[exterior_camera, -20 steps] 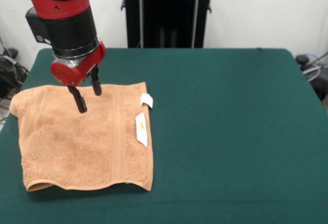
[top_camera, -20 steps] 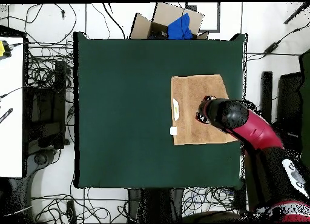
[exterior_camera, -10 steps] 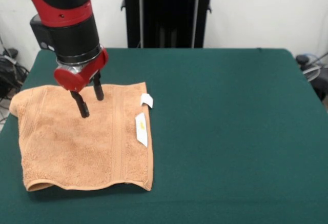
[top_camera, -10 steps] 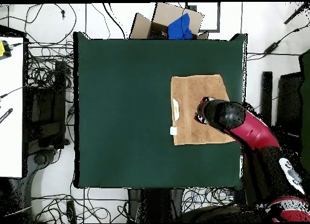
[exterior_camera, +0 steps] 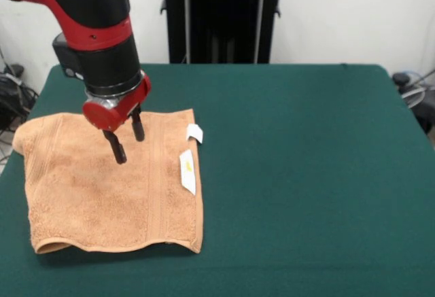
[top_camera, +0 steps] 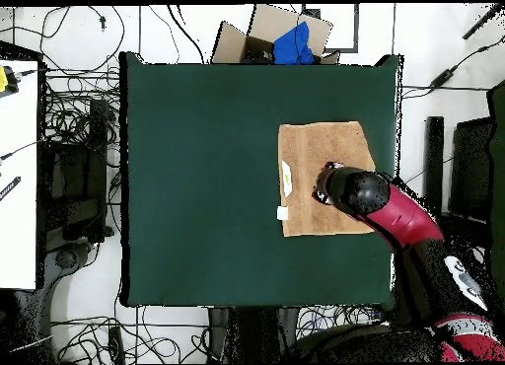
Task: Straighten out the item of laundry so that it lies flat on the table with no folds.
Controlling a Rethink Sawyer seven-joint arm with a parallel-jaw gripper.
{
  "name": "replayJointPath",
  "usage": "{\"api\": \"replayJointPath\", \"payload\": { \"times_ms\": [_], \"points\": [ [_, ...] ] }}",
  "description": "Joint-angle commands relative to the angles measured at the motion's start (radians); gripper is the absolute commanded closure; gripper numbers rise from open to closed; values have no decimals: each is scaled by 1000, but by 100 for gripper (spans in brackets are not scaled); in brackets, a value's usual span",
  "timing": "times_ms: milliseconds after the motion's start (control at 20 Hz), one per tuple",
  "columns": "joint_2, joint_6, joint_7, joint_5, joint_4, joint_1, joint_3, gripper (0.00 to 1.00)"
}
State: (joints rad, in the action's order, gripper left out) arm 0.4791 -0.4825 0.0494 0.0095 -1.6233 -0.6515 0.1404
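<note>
Towel still folded double on the worktop

The towel (exterior_camera: 109, 181) was judged folded double; the end effector (exterior_camera: 128, 140) was held spread above it.

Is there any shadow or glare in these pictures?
Front view: soft dark shadow under the orange-tan terry towel's lifted near edge on the dark green felt table; no glare. Overhead view: even light, no distinct shadows; the red arm hides the tool.

Table (exterior_camera: 306, 175) bare beside towel (exterior_camera: 81, 195); open passage there. Arm (exterior_camera: 95, 25) and gripper (exterior_camera: 128, 145) occupy towel's far part.
</note>
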Motion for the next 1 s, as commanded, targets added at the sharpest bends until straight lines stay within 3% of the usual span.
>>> {"api": "replayJointPath", "payload": {
  "times_ms": [50, 1000],
  "points": [
    [-59, 106, -349, 29, -107, 2, 59, 0],
    [-149, 149, -368, 37, -74, 29, 21, 0]
  ]
}}
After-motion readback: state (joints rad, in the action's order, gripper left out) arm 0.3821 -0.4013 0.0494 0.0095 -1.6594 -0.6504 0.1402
